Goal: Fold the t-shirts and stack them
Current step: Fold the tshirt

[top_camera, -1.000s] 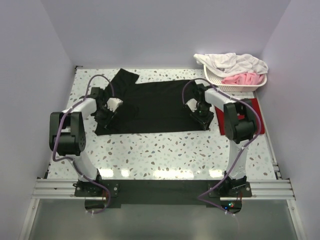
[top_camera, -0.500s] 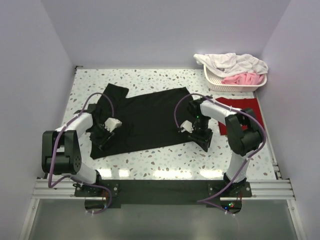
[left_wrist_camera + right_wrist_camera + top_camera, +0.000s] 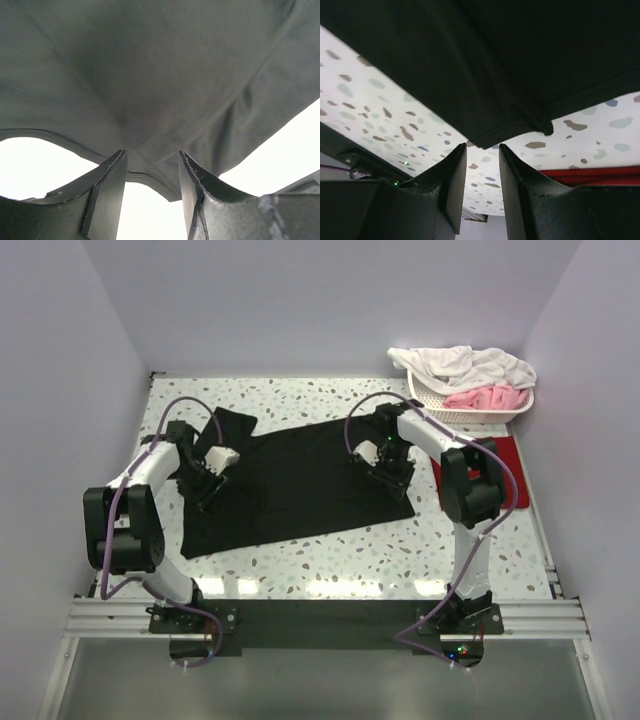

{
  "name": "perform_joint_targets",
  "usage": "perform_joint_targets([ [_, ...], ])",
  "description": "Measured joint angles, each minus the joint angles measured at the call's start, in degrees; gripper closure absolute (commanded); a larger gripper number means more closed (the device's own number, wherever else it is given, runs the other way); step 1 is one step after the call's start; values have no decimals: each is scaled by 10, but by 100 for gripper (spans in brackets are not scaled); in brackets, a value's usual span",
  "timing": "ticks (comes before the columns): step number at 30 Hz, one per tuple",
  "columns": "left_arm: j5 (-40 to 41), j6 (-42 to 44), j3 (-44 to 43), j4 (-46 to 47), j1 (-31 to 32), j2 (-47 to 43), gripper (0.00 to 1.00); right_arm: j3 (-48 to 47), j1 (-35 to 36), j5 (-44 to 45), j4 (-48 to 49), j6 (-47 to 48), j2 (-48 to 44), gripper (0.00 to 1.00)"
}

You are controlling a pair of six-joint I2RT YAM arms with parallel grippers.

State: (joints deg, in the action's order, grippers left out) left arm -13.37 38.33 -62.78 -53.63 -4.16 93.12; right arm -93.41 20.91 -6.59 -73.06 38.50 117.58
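left claw [image 3: 152, 152] apart at black t-shirt [image 3: 300, 480] collar; right claw [image 3: 482, 146] at hem, grip unclear.

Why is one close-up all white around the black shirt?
Left wrist view: overexposed, so the black t-shirt looks grey and the background washes out white. Right wrist view: well exposed, the speckled table shows clearly. Top view: glare patches on the table's near edge.

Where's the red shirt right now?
The dark red t-shirt lies at the table's right edge in the top view, beside the laundry basket, partly behind the right arm.
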Motion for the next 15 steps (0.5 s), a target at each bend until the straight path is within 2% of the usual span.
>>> perform_joint_targets([
  [8, 36, -32, 67, 18, -13, 8, 50, 67, 1, 44, 58, -10, 25, 66],
  [15, 66, -45, 70, 38, -19, 31, 51, 137, 19, 74, 68, -17, -4, 67],
])
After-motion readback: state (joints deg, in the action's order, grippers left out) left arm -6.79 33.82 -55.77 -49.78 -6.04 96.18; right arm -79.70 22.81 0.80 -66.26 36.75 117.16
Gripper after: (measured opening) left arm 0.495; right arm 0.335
